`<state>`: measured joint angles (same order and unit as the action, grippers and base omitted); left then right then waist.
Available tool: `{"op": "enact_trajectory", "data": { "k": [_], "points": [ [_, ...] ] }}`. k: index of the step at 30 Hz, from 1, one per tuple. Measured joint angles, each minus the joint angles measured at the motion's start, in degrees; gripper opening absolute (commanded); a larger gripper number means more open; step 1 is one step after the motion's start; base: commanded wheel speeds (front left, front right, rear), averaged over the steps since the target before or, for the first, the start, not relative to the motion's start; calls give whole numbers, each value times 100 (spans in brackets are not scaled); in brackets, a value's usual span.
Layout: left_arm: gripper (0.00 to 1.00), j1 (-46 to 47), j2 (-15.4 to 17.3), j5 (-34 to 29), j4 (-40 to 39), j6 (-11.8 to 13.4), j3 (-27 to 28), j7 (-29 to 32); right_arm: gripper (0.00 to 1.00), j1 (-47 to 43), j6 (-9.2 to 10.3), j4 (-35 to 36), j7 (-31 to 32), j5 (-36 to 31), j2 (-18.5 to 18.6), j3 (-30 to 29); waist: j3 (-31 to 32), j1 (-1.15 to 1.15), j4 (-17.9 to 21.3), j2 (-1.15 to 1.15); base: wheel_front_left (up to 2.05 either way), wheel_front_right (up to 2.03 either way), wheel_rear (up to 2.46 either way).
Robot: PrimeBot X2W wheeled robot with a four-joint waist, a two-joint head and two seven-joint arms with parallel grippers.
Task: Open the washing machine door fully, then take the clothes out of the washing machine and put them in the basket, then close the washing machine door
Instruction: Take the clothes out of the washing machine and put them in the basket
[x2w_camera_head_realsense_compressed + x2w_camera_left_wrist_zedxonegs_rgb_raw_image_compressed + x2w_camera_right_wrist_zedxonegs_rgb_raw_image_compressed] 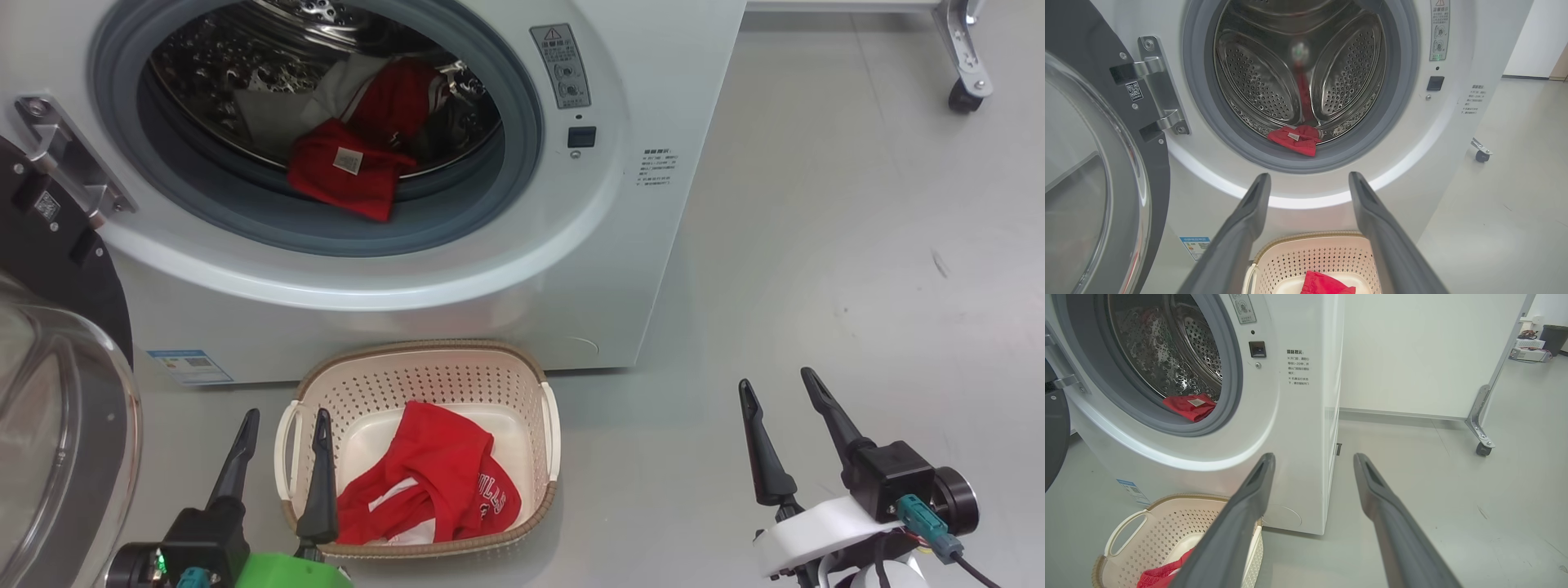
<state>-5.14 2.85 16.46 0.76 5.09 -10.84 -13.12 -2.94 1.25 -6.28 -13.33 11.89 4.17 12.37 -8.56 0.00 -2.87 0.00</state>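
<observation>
The white washing machine (588, 269) has its door (57, 425) swung wide to the left, black rim and glass bowl facing me. Red clothes (351, 167) lie at the drum's front lip, one piece draped over the grey gasket; they also show in the left wrist view (1295, 139) and the right wrist view (1190, 407). The cream basket (424, 359) stands on the floor before the machine with a red garment (433, 482) inside. My left gripper (286, 425) is open above the basket's left edge. My right gripper (780, 388) is open over bare floor to the right.
A white wall panel on a castor foot (967, 73) stands at the far right behind the machine. The grey floor (857, 269) stretches to the machine's right. The door hinge (69, 159) sits at the opening's left side.
</observation>
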Motion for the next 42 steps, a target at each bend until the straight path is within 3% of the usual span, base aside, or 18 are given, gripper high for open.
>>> {"op": "enact_trajectory", "data": {
  "k": [15, 21, 42],
  "points": [
    [100, 812, -2, 209, 246, -46, -4, 357, 100, 203, -10, 323, 68, -41, 26, 45, -697, 0, 171, 0, 0, 0, 0],
    [100, 1485, 12, 334, 550, -212, 19, 704, 100, 435, -62, 413, 68, -41, 23, 90, -1161, 0, 319, 0, 0, 0, 0],
    [100, 3991, 731, 530, 1437, -490, 387, 2147, 100, 1145, -170, 289, -10, 202, -65, 154, -2402, 0, 1132, 0, 0, 0, 0]
  ]
}}
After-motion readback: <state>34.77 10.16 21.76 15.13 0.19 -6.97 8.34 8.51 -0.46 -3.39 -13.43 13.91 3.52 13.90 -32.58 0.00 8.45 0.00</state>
